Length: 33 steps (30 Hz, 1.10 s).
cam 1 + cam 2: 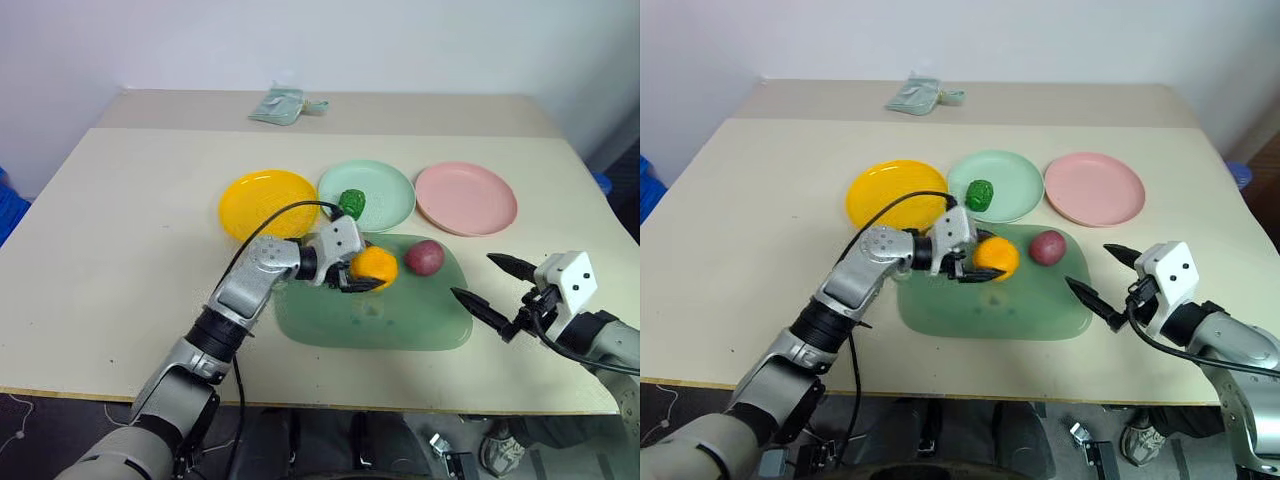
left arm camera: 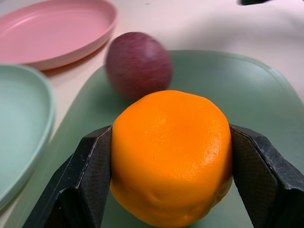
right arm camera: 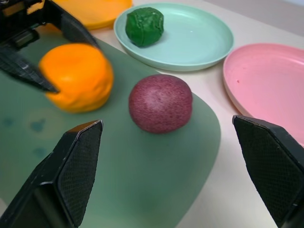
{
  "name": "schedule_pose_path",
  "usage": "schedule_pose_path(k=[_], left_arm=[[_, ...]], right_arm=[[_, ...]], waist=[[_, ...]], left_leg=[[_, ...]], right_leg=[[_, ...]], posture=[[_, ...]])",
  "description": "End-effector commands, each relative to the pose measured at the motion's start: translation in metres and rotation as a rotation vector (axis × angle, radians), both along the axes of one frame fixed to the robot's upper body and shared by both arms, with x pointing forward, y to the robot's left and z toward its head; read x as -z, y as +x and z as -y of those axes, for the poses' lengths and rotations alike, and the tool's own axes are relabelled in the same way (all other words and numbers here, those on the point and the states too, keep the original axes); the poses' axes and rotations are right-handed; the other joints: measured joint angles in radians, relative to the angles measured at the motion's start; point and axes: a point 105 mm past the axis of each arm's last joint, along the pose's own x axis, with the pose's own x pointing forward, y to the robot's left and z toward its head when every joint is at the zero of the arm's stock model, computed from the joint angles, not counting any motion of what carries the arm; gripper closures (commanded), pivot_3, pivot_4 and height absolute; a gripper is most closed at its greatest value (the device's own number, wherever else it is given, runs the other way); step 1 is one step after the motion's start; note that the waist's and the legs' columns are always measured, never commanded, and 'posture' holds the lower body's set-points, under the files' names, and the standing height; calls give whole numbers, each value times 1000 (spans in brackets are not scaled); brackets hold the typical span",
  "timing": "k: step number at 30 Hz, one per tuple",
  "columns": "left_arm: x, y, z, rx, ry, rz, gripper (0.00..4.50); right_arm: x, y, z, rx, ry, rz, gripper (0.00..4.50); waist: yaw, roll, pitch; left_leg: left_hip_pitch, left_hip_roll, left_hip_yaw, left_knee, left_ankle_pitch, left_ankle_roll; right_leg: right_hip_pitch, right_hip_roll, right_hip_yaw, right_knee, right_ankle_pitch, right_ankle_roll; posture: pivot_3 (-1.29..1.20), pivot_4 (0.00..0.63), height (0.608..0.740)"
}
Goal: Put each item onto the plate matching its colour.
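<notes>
My left gripper (image 1: 366,270) is shut on the smooth orange fruit (image 1: 375,266), its fingers (image 2: 90,175) pressed against both sides, over the far part of the translucent green tray (image 1: 400,320). The dark red-purple oval fruit (image 1: 424,257) lies on the tray just right of it. On the mint green plate (image 1: 390,190) sits the bumpy dark green ball (image 1: 352,203). The yellow plate (image 1: 262,200) to its left and the pink plate (image 1: 466,197) to its right hold nothing. My right gripper (image 1: 472,276) stands open beside the tray's right edge, pointing towards the red-purple fruit (image 3: 160,102).
A pale green folded cloth (image 1: 285,104) lies at the back of the table. The table's front edge (image 1: 300,400) runs just below the tray. Blue objects show past the table's left (image 1: 8,210) and right (image 1: 603,180) sides.
</notes>
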Motion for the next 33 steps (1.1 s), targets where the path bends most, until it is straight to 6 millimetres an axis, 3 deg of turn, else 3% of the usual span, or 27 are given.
schedule_pose_path(k=[1,3,5,8,16,17,18,20,25,33], left_arm=[[-40,21,-28,-179,-145,65,1507],[-53,47,-61,-409,-200,80,1507],[-53,74,-97,-678,-216,51,1507],[-45,93,-122,-891,-190,28,1507],[-23,103,-126,-994,-89,-30,1507],[-22,102,-125,-987,-97,-47,496],[-22,101,-124,-980,-99,-45,125],[-24,100,-124,-980,-107,-38,53],[-53,98,-134,-999,-278,7,53],[-85,72,-164,-994,-397,161,53]], right_arm=[[-8,-4,-9,-49,-13,30,0],[-7,-4,-9,-51,-14,31,0],[-7,-2,-10,-54,-10,35,0],[-8,2,-13,-65,-3,44,0],[-14,10,-11,-83,4,78,0],[-16,9,-13,-95,19,85,0],[-17,7,-15,-115,25,86,0],[-16,4,-18,-142,31,80,0],[-10,4,-19,-143,24,77,0],[-10,23,-10,-48,30,73,0]], waist=[[0,0,0],[-1,0,0],[1,0,0],[1,0,0],[22,-2,1],[24,-2,1],[24,-2,1],[24,-2,1],[24,-2,1],[22,-2,1]], left_leg=[[0,0,0,0,0,0],[0,0,0,0,0,0],[0,0,0,0,0,0],[0,0,0,0,0,0],[-1,-2,0,1,3,-5],[-1,-2,0,1,3,-6],[-1,-2,0,1,3,-6],[-1,-2,0,1,3,-6],[-1,-2,0,1,3,-6],[0,-1,1,0,4,-7]], right_leg=[[0,0,0,0,0,0],[0,0,0,0,0,0],[0,0,0,0,0,0],[0,0,0,0,0,0],[0,0,0,0,1,1],[-1,0,0,0,1,1],[-1,0,0,0,1,1],[-1,0,0,0,1,1],[-1,-1,0,0,1,1],[-1,-1,1,0,1,1]], posture=[[0,150,740],[0,150,740],[0,150,740],[0,150,740],[0,150,740],[0,150,740],[0,150,740],[0,150,740],[0,150,740],[0,150,740]])
